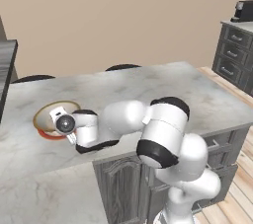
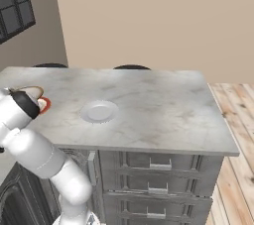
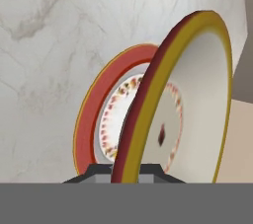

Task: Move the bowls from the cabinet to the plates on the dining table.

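- The gripper point(image 1: 58, 121) reaches out over the far left part of the dining table point(image 1: 148, 90), with its fingers clamped on the rim of a tan bowl point(image 3: 192, 99).
- In the hand view the bowl's golden-brown rim runs down between the two dark finger tips, and its pale inside faces to one side.
- Just beyond the fingers, under the bowl, lies the red-rimmed plate point(image 3: 96, 104) on the marble; whether bowl and plate touch cannot be told.
- The plain pale plate point(image 2: 99, 111) lies well apart from the fingers, toward the table's middle.
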{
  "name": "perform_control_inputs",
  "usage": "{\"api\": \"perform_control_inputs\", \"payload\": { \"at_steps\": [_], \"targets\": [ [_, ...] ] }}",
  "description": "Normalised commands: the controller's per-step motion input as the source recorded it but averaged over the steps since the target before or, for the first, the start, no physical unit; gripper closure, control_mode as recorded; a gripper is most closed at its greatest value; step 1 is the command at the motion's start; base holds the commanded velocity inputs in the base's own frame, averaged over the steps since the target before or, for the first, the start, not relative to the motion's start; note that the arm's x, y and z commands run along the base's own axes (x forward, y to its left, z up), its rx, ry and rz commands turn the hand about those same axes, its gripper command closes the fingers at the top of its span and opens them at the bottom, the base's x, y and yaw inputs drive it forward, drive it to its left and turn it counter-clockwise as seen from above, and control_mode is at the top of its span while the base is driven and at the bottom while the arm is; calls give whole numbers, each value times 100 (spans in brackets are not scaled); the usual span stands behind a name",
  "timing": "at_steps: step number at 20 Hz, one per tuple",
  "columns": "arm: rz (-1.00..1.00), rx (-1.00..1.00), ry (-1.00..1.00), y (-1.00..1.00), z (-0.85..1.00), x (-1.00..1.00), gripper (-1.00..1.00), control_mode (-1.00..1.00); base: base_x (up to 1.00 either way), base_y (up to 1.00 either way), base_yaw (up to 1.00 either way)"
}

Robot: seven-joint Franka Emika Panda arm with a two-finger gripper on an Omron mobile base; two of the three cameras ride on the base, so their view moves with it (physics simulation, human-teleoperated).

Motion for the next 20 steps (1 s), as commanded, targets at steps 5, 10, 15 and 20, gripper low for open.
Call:
{"api": "perform_control_inputs", "payload": {
  "at_steps": [5,10,15,20],
  "targets": [
    [0,0,0,-3,-15,0,100,-100,0,0,0],
    [0,0,0,-14,-25,4,100,-100,0,0,0],
    [0,0,0,-14,-20,13,100,-100,0,0,0],
    [0,0,0,-9,0,22,100,-100,0,0,0]
  ]
}}
